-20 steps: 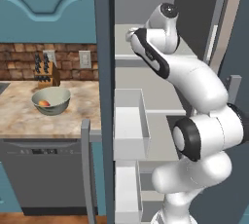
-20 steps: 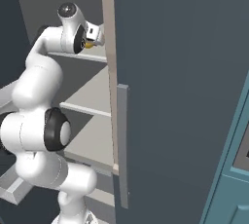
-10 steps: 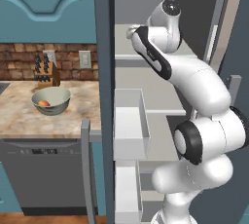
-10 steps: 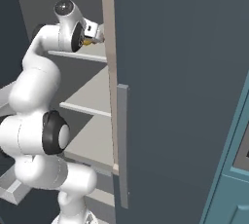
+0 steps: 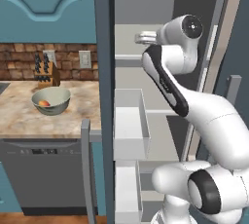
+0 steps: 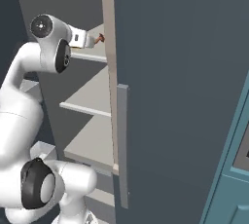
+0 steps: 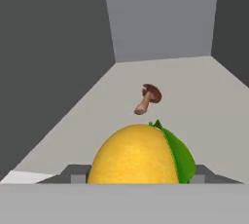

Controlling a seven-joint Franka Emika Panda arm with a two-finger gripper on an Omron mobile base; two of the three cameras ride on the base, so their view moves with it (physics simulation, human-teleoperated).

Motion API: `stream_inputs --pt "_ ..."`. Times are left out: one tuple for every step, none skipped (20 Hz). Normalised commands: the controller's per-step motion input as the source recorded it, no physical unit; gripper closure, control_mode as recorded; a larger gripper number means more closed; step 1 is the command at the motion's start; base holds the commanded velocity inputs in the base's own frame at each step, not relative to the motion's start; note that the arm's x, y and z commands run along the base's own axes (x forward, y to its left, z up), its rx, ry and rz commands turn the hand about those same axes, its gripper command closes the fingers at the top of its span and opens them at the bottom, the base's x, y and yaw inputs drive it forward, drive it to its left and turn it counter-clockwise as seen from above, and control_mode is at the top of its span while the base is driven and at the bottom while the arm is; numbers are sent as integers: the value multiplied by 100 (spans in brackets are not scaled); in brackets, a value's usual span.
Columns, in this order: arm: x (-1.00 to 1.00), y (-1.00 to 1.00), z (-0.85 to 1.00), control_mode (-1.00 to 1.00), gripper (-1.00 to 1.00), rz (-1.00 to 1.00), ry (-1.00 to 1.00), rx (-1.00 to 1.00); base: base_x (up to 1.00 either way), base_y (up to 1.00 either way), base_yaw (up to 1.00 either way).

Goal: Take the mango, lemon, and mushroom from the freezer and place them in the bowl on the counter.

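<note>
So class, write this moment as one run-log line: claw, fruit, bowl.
claw: in freezer, either side of lemon | grip: holding | mushroom: shelf beyond | bowl: on counter, mango inside

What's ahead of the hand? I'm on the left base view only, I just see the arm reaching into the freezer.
Observer: In the hand view the lemon is held in the gripper, off the freezer shelf.
Operator: Grasped?
Observer: Yes, though the lemon hides the fingertips.
Operator: Mushroom still in there?
Observer: Yes, the mushroom lies on the shelf, beyond the lemon, apart from it. The right base view shows it too, just past the hand.
Operator: Bowl contents?
Observer: That one is in your view: the bowl on the counter holds an orange-red fruit, seemingly the mango.
</note>
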Motion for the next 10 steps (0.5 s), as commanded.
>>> stream_inputs --pt "-100 -18 0 -100 100 -3 1 7 0 0 0" --pt "-100 -21 0 -100 100 -3 5 7 0 0 0" --pt "-100 -19 0 -100 100 -6 15 7 0 0 0" --pt "-100 -14 0 -100 100 -7 19 4 0 0 0" --pt "-100 -23 -6 -100 100 -8 22 7 0 0 0" --pt "-100 -24 -14 -100 100 -9 27 6 0 0 0" --pt "-100 -25 -24 -100 100 -11 33 6 0 0 0" --pt "-100 -21 -42 -100 100 -12 43 3 0 0 0" --pt "-100 -8 -58 -100 100 -14 50 0 0 0 0" --pt "-100 0 -73 -100 100 -16 52 0 0 0 0"
